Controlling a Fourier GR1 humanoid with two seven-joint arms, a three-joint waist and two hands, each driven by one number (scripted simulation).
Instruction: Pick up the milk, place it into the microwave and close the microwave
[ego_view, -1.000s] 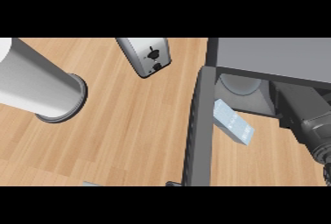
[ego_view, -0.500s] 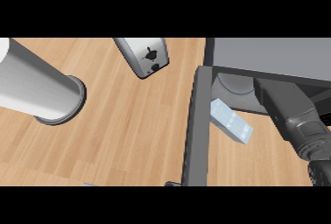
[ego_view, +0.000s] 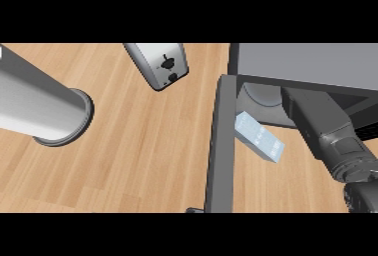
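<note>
The wooden bench (ego_view: 133, 150) fills the left and middle of the head view. At its right stands the microwave (ego_view: 303, 60), a grey box whose top reaches the upper right corner of the view. Its door (ego_view: 219, 150) hangs open, seen edge-on as a dark grey bar running from the microwave's front corner down toward the bench's near edge. Inside the opening, a pale round turntable (ego_view: 260, 95) shows in part.

A large grey cylinder (ego_view: 33, 105) rises from a round base near the bench's left edge and leans toward the upper left of the view.

The right forearm (ego_view: 325, 130) comes up from the lower right corner and slants up and left into the microwave's opening, its grey sleeve ending over the cavity. The hand at its far end cannot be made out, so whether its fingers are released, clenched or grasping anything cannot be told. The left hand does not show.

A silver toaster (ego_view: 157, 65) stands near the bench's far edge, just left of the microwave, with dark slots on its top.

The milk (ego_view: 260, 136), a pale blue carton, lies tilted on the wood just right of the open door and left of the forearm, apart from it. No writing on it can be read.
</note>
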